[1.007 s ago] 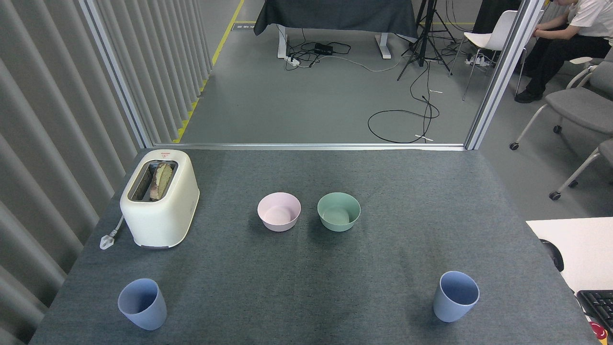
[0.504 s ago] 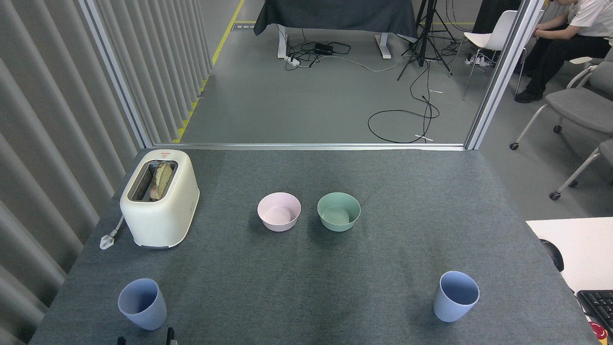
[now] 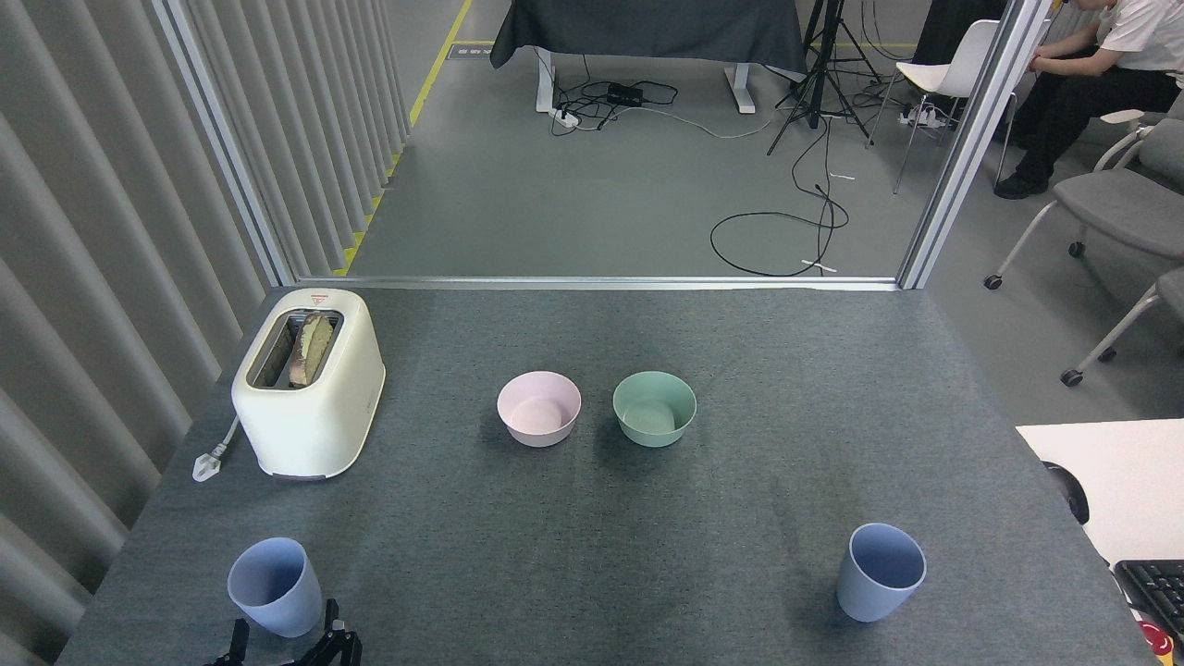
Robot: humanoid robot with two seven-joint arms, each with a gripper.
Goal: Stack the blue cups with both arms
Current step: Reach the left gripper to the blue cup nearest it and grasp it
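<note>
Two pale blue cups stand upright on the grey table. The left blue cup [image 3: 275, 586] is near the front left corner, and the right blue cup [image 3: 881, 572] is near the front right. Only the black fingertips of my left gripper [image 3: 287, 645] show, poking up from the bottom edge just in front of the left cup. Those fingers are spread about as wide as the cup, open and holding nothing. One fingertip [image 3: 330, 614] is close to the cup's lower right side. My right gripper is out of view.
A cream toaster [image 3: 309, 383] holding bread stands at the back left, its plug [image 3: 208, 462] lying on the table. A pink bowl [image 3: 539, 408] and a green bowl [image 3: 654, 408] sit mid-table. A white desk [image 3: 1110, 481] with a keyboard [image 3: 1156, 592] adjoins the right edge.
My left gripper's fingertips have risen into view at the bottom edge, coming up closer to the left cup. Neither the cups nor the bowls have moved.
</note>
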